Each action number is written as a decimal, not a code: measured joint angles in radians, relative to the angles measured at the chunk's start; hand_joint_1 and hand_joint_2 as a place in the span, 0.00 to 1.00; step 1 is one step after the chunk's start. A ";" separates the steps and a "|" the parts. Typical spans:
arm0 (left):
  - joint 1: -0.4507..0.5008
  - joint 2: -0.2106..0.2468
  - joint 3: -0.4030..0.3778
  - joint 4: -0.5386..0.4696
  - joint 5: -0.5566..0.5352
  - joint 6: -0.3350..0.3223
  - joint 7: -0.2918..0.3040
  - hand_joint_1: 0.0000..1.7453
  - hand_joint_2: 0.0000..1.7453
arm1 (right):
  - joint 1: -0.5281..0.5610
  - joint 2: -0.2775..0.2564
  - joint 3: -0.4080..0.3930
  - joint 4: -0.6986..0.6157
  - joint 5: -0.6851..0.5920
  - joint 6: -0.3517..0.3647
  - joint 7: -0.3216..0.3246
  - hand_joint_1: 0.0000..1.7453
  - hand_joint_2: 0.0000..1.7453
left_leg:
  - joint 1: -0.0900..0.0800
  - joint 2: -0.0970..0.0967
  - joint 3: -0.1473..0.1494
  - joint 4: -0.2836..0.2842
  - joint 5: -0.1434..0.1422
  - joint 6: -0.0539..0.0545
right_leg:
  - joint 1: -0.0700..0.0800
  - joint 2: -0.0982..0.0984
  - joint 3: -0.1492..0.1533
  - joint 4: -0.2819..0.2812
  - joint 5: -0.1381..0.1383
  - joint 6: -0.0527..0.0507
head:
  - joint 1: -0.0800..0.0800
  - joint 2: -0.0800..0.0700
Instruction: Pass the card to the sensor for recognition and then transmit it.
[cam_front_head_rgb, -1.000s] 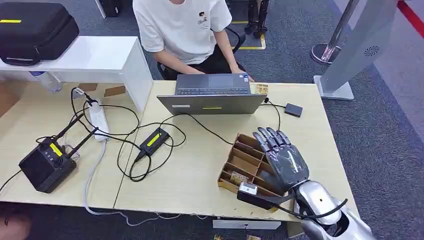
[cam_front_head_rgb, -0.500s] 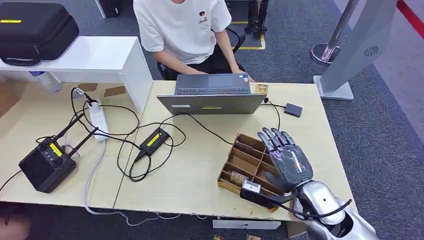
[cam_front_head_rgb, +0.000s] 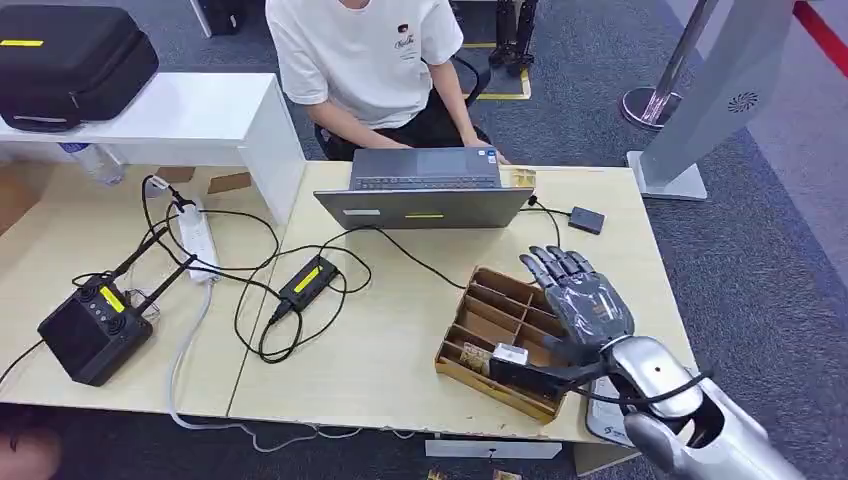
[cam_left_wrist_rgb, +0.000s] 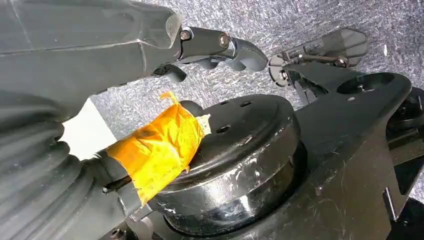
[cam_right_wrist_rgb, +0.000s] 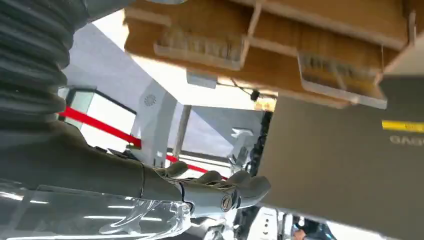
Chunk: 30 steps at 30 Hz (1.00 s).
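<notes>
My right hand (cam_front_head_rgb: 585, 305) hovers flat over the right side of the tray (cam_front_head_rgb: 478, 330), fingers stretched apart and pointing toward 11 o'clock, holding nothing. The cards (cam_front_head_rgb: 478, 357) lie in the tray's near compartment, at about 8 o'clock from my palm. The small black sensor (cam_front_head_rgb: 587, 220) sits at 12 o'clock from my hand, just right of the laptop (cam_front_head_rgb: 425, 195). My left hand (cam_left_wrist_rgb: 200, 50) hangs over carpet; whether its fingers are closed I cannot tell.

head view high, wrist views close, turned
</notes>
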 joint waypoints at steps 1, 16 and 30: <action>0.000 0.000 0.000 0.000 0.000 0.000 0.000 0.00 1.00 | -0.011 0.000 0.003 0.000 -0.003 0.005 -0.001 0.00 1.00 | 0.000 0.000 0.000 0.000 0.000 0.000 | 0.000 0.000 0.000 0.000 0.000 0.000 | 0.000 0.000; 0.001 0.000 0.000 0.001 0.011 -0.001 -0.001 0.00 1.00 | -0.094 0.001 0.073 0.036 -0.042 0.017 0.011 0.00 1.00 | 0.000 0.000 0.000 0.000 0.000 0.000 | 0.000 0.000 0.000 0.000 0.000 0.000 | 0.000 0.000; 0.001 -0.001 0.000 0.001 0.020 -0.002 0.001 0.00 1.00 | -0.069 0.003 0.096 0.069 -0.063 -0.032 0.010 0.00 1.00 | 0.000 -0.001 0.000 0.000 0.000 0.000 | 0.000 -0.001 0.000 0.000 0.000 0.000 | 0.000 0.000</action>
